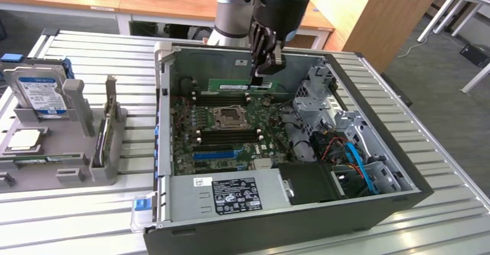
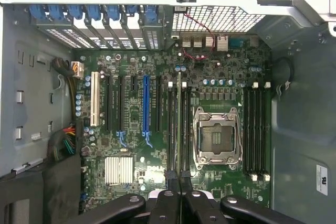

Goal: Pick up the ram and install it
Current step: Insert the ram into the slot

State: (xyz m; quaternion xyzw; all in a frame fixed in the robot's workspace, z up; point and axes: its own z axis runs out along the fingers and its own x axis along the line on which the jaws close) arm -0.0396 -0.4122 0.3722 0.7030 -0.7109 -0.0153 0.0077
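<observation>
The ram point(image 1: 229, 85) sits in the upper centre of the exterior view, a thin green stick lying level just above the dark memory slots point(image 1: 222, 98) at the far edge of the motherboard point(image 1: 195, 146). The gripper point(image 1: 262, 82) is clamped on the stick between its middle and the end nearer the exterior view's right. Whether the stick is seated in a slot cannot be told. In the wrist view the ram point(image 2: 179, 124) appears edge-on between the black fingers point(image 2: 169, 203), lined up with the slots beside the CPU socket point(image 2: 217, 137).

Writing: white lettering on the board in the wrist view seems to read DELL point(image 2: 149, 171). The power supply point(image 1: 264, 206) at the lower centre of the exterior view carries a black label point(image 1: 233, 194) of small white print and a white sticker point(image 1: 201, 181), both too small to read. At the upper left, a hard drive point(image 1: 38, 91) with a blue-and-white label stands in a grey holder point(image 1: 77, 172); its text is unreadable. A white sticker point(image 2: 321, 179) on the case wall is also illegible.
</observation>
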